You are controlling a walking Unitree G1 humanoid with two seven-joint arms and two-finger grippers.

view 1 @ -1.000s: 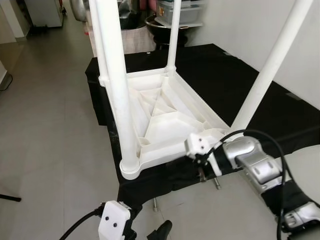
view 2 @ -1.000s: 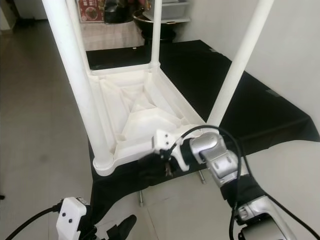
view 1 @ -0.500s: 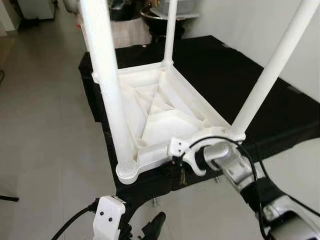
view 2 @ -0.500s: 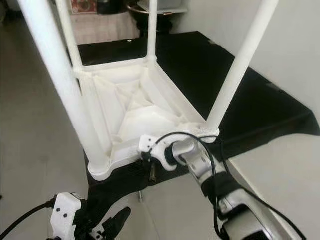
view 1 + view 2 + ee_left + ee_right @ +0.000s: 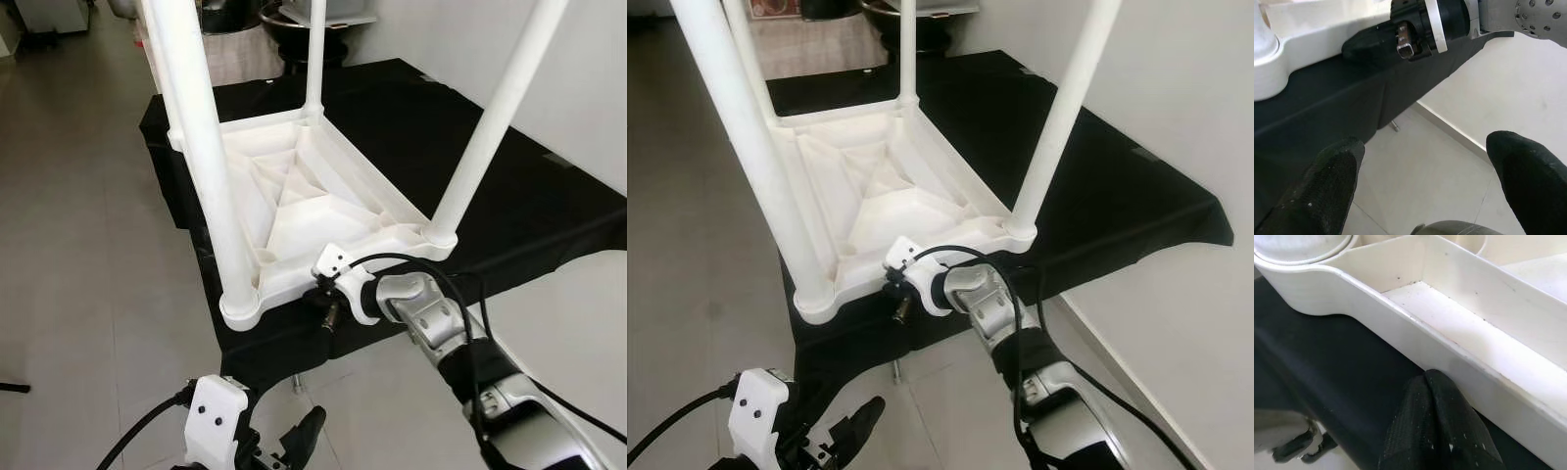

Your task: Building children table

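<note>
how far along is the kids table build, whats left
Mostly built: the white table lies upside down on the black-covered surface with all four legs standing in its corners. In hand: the right gripper, fingers shut, rests at the table's near rim; the left gripper is held open in front of the edge. Left, as it looks: turning the table upright.

Pale grey tiled floor [image 5: 88, 255] all around, glossy in the daylight. Low platform draped in a black cloth [image 5: 509, 186], pushed up against a plain white wall [image 5: 1176, 78]. Some clutter at the far end, incl. a dark round bowl [image 5: 294, 15], too blurry to identify further.
</note>
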